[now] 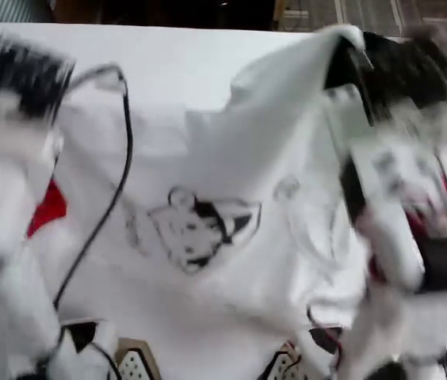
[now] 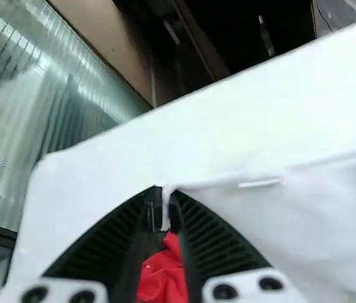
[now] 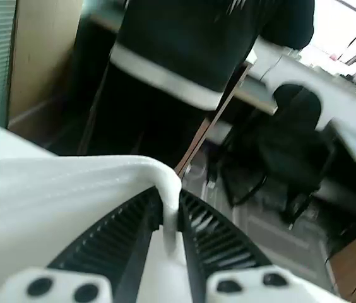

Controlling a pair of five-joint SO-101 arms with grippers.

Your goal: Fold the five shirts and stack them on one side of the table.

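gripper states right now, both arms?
Left gripper: shut on an edge of the white fabric shirt with a black print.
Right gripper: shut on a raised fold of that shirt.

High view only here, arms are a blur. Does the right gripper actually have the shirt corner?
Observer: Yes. In the right wrist view, the right gripper is shut on a fold of the white shirt, with cloth pinched between the jaws.
Operator: And the left?
Observer: In its own wrist view, the left gripper is shut on a thin white edge, apparently the same white shirt.
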